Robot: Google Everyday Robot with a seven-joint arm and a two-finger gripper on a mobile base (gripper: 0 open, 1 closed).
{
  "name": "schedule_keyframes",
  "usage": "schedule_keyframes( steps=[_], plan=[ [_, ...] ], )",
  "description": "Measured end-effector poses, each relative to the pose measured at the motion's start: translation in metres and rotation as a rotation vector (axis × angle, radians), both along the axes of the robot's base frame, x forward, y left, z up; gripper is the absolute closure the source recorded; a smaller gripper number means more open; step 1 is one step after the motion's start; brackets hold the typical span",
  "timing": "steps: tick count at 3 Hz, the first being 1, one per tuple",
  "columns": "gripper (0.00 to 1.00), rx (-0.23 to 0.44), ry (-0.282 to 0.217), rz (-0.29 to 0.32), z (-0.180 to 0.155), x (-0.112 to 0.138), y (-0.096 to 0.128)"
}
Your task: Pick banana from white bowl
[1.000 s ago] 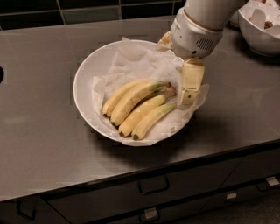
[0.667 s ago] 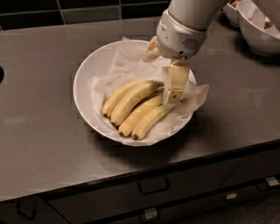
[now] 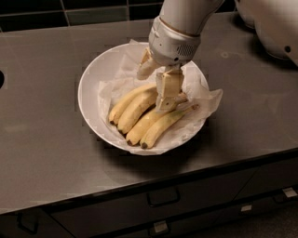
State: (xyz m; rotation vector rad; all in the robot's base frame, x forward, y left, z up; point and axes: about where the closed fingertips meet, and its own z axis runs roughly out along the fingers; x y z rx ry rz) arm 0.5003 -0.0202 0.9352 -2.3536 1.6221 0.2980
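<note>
Hand: the hand [image 3: 151,92] hangs from the white arm [image 3: 174,39], low over the white bowl [image 3: 88,88], over the stem end of the bunch.
Hand state: part open, holding nothing; its two pale fingers [image 3: 168,88] stand apart, one at the back left, one at the front. The front one's tip is still above the stems.
Banana: the banana [image 3: 163,126] lies in the bowl as the frontmost of the bunch. Its dark tip points front-left and its stem points right, just beside the front finger.
Other bananas: three other bananas [image 3: 135,108] lie side by side behind it, touching one another, running the same way.
Paper: crumpled white paper [image 3: 205,100] lines the bowl under the fruit and sticks out past the rim on the right.
Bowl: sits on the dark grey counter [image 3: 46,153], near its front edge.
Below: drawers [image 3: 163,197] with handles run under the counter.
Behind: dark tiles [image 3: 93,14] along the back.
</note>
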Motion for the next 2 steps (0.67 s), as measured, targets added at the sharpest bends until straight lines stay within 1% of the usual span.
schedule_keyframes(
  steps=[2],
  plan=[
    [0.38,-0.006,0.038,0.054,-0.0161,-0.0042,0.0153]
  ],
)
